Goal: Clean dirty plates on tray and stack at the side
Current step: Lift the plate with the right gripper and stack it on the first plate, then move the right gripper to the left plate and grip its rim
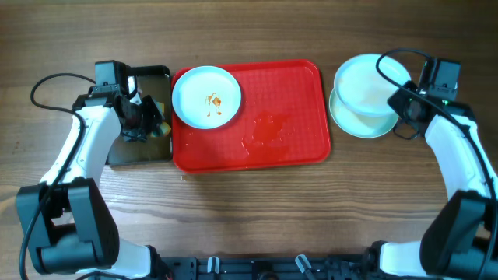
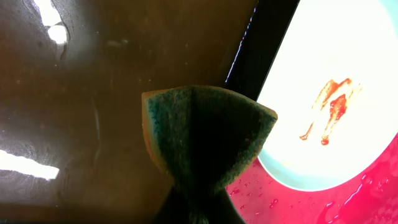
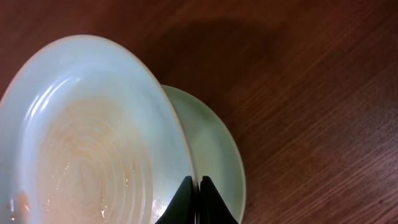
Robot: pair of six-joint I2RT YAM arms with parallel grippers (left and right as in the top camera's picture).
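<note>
A dirty plate (image 1: 205, 95) with an orange-brown smear sits in the far left corner of the red tray (image 1: 288, 136); it also shows in the left wrist view (image 2: 336, 93). My left gripper (image 1: 142, 117) is shut on a green-and-yellow sponge (image 2: 205, 140) over the black pan, just left of the tray. My right gripper (image 1: 398, 99) is shut on the rim of a wiped plate (image 3: 93, 137), held tilted above another plate (image 3: 214, 143) lying on the table right of the tray. The held plate (image 1: 372, 82) overlaps the lower one (image 1: 354, 120) from overhead.
A black metal pan (image 1: 128, 152) lies left of the tray; its wet brown floor fills the left wrist view (image 2: 93, 112). Water drops and a wet patch (image 1: 268, 132) lie on the tray's middle. Cables loop behind both arms.
</note>
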